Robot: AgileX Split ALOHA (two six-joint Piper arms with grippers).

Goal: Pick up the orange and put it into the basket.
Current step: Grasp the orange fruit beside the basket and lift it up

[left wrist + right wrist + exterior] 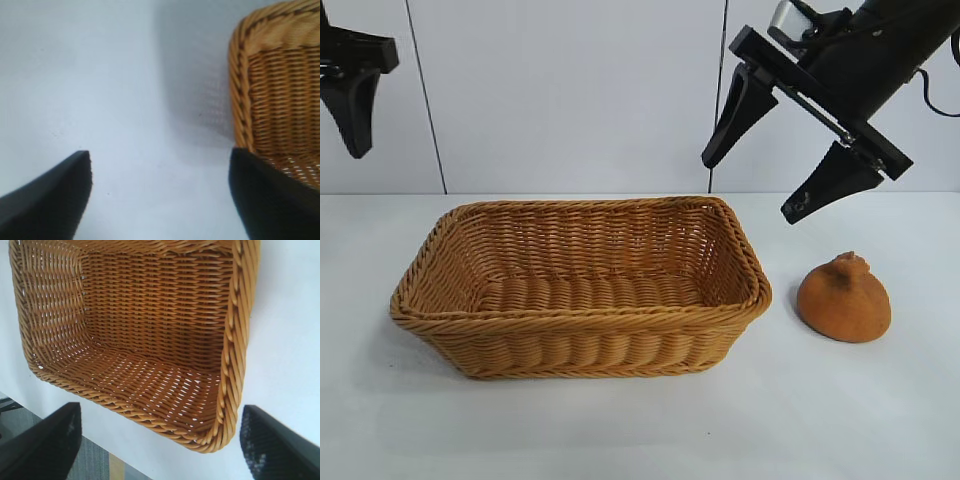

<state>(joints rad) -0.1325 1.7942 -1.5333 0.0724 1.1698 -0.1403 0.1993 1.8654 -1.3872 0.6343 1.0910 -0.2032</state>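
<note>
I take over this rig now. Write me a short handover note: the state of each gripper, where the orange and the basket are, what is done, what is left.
Right gripper: open, empty, raised above the table between the basket's right end and the orange.
Left gripper: open, empty, moving high at the far left.
Orange: sits on the table to the right of the basket, apart from it, pointed top up.
Basket: centre of the table, nothing inside.
Done: nothing yet; the orange is not gripped.
Left: lower the right gripper onto the orange, grip it, carry it over the basket and release it inside.
</note>
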